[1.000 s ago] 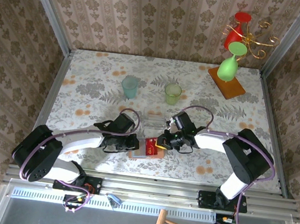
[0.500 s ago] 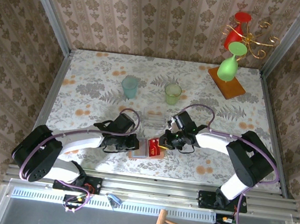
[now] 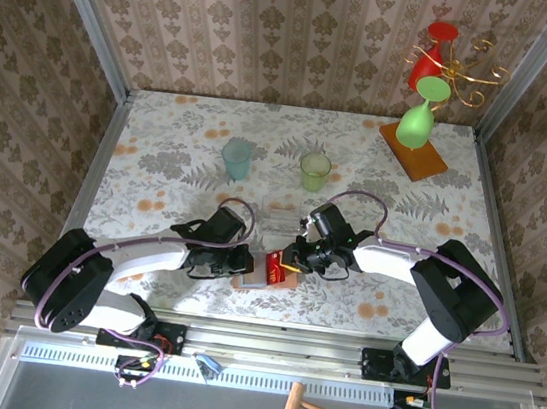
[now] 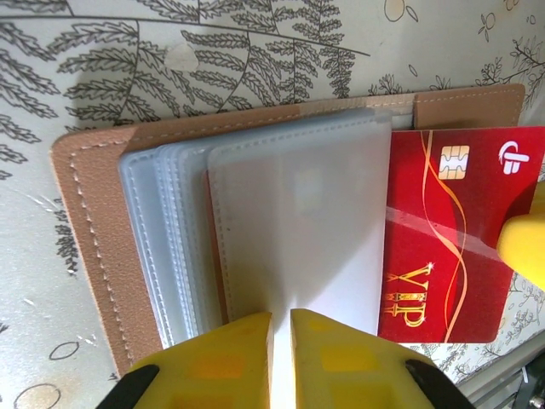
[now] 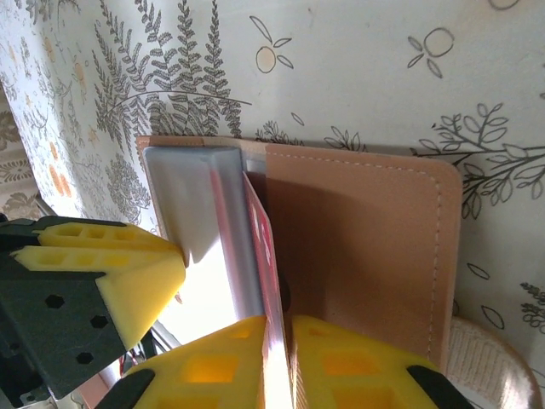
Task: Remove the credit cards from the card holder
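Note:
The tan card holder (image 3: 254, 279) lies open near the table's front edge, its grey-blue sleeves (image 4: 255, 221) fanned upward. My left gripper (image 4: 281, 341) is shut on the edge of one translucent sleeve and pins the card holder (image 4: 94, 247). A red credit card (image 4: 451, 230) marked VIP sticks out of the sleeve to the right. My right gripper (image 5: 278, 345) is slightly open around that red card (image 5: 264, 247), seen edge-on above the tan cover (image 5: 366, 239). In the top view the left gripper (image 3: 242, 260) and the right gripper (image 3: 291, 260) flank the red card (image 3: 276, 267).
A clear plastic tray (image 3: 281, 212) lies just behind the grippers. A teal cup (image 3: 236, 157) and a green cup (image 3: 314, 171) stand further back. An orange board (image 3: 414, 150) with a green glass and a red glass sits at the back right.
My right gripper has shifted slightly to the left with the red card in it. The left arm and the card holder have stayed put.

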You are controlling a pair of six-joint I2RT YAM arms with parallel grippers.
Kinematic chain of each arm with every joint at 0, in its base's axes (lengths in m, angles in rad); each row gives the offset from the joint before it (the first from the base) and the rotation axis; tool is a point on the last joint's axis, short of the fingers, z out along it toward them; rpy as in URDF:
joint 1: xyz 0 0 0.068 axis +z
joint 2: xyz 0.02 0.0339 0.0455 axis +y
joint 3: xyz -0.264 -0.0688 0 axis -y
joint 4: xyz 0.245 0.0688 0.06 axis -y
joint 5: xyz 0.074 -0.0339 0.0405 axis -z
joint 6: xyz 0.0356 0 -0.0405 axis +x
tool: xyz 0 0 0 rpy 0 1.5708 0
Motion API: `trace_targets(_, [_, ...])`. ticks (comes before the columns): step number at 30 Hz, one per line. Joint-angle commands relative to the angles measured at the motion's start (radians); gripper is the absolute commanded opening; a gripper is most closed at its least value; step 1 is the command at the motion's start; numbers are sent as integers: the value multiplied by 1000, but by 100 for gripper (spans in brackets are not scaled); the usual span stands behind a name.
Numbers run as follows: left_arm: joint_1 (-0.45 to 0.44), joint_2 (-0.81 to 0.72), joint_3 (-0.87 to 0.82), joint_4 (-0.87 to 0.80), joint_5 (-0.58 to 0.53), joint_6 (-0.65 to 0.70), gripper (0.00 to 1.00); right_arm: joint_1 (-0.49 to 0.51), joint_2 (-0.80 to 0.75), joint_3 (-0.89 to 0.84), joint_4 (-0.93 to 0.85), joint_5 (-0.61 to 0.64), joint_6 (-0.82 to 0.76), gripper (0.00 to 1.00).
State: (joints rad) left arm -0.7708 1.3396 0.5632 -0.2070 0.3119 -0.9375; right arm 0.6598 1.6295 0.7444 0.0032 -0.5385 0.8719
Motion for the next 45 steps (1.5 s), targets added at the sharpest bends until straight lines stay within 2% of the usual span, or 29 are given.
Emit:
trace_targets(1, [5,-25,4,-53,-23,13,15,13,-15,-19,-3,0,22,15])
trace_targets(13, [19,-74,18,-92,-36,28,17,33,-44,-23,-68,68,25,9])
trace_targets(31, [56,-86,41,-115,-23,66,18,82,-117,24,-190,188,33,7])
trace_targets(41, [114,-123,33,-106,-16,95,19,61,-186,161,-418,241,-171,6])
trace_targets(45, [137,-137,31,-117,-14,108,19,47,-189,243,-501,262,-337,6])
